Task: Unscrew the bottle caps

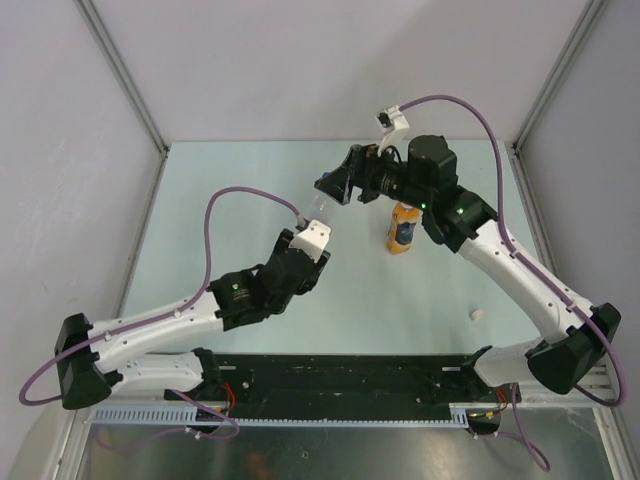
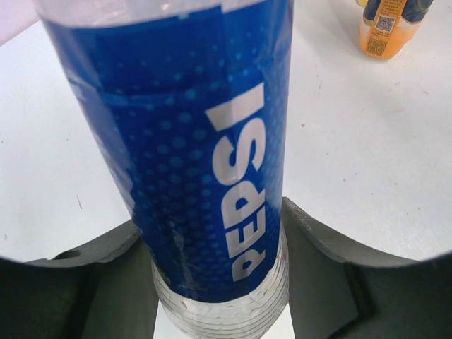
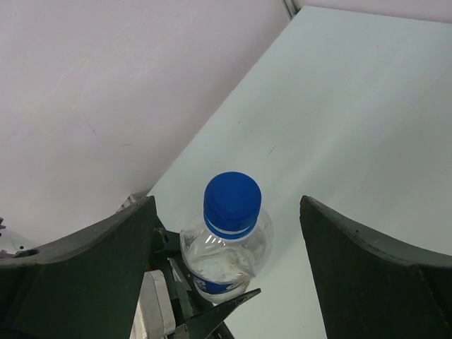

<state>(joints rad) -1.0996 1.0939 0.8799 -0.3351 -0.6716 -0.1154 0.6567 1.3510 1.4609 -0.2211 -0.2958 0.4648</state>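
Note:
The clear water bottle [image 2: 205, 155] with a blue Pepsi label is held tilted between the fingers of my left gripper [image 2: 215, 240], which is shut on its lower body. Its blue cap [image 3: 232, 200] is on the neck. My right gripper [image 3: 227, 212] is open, with one finger on each side of the cap and apart from it. In the top view the left gripper [image 1: 318, 218] holds the bottle [image 1: 322, 206] under the right gripper [image 1: 333, 185]. The short orange bottle [image 1: 402, 228] stands to the right and also shows in the left wrist view [image 2: 387, 28]. The tall yellow-orange bottle and the yellow cap are out of view.
A small white cap [image 1: 477, 314] lies loose on the table near the right arm. The enclosure's grey walls [image 1: 90, 120] close in the table at the left, back and right. A black rail [image 1: 340, 385] runs along the near edge.

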